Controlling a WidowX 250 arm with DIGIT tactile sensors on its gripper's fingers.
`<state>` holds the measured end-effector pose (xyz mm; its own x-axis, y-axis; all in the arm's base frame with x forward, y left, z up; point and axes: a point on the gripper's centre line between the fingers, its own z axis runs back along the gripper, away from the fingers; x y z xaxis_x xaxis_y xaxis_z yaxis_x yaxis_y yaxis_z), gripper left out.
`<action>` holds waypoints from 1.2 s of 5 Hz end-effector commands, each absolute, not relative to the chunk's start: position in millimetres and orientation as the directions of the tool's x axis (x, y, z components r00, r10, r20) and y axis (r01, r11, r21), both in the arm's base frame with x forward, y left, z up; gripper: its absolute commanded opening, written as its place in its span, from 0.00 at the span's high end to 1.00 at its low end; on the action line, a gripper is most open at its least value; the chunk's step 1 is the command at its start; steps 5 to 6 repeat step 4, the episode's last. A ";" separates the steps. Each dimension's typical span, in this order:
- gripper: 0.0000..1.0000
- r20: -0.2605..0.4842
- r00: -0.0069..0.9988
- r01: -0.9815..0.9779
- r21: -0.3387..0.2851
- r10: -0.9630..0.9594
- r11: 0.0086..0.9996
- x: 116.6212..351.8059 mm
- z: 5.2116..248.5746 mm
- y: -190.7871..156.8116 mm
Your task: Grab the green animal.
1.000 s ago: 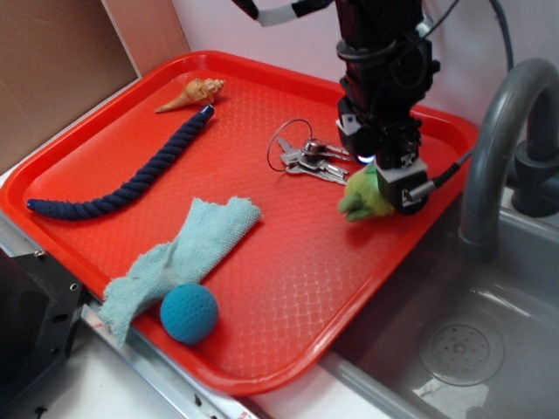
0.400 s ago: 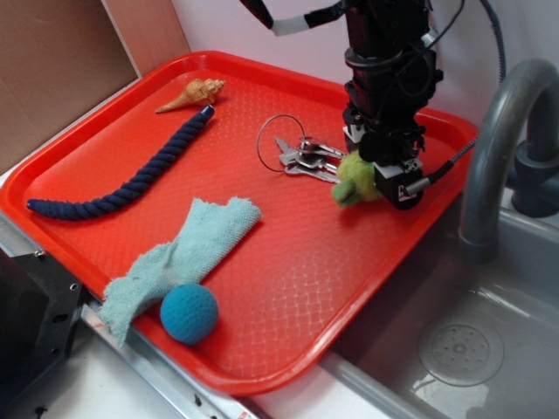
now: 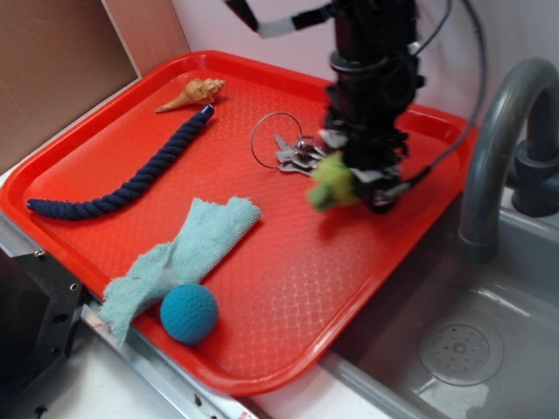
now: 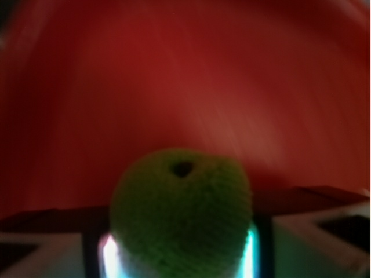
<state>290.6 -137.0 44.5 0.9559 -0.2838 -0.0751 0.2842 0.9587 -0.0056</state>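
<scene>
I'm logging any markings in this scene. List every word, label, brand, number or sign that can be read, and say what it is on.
None can be read.
The red tray, keys, seashell, rope, rag and blue ball show no print.
The green animal in the claw is motion-blurred; no text shows on either, nor in the blurred wrist view.

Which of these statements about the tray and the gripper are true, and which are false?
1. The gripper holds the green animal. True.
2. The blue ball touches the shell. False: it lies beside the rag, far from the shell.
3. The keys lie on the tray. True.
4. The rope is in the sink. False: it lies on the tray.
</scene>
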 end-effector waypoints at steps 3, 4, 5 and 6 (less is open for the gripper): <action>1.00 0.207 0.958 -0.174 -0.128 0.197 0.976 209.2 195.9 -45.0; 1.00 0.164 0.979 -0.111 -0.073 0.122 0.991 212.5 188.4 -57.9; 1.00 0.164 0.979 -0.111 -0.073 0.122 0.991 212.5 188.4 -57.9; 1.00 0.164 0.979 -0.111 -0.073 0.122 0.991 212.5 188.4 -57.9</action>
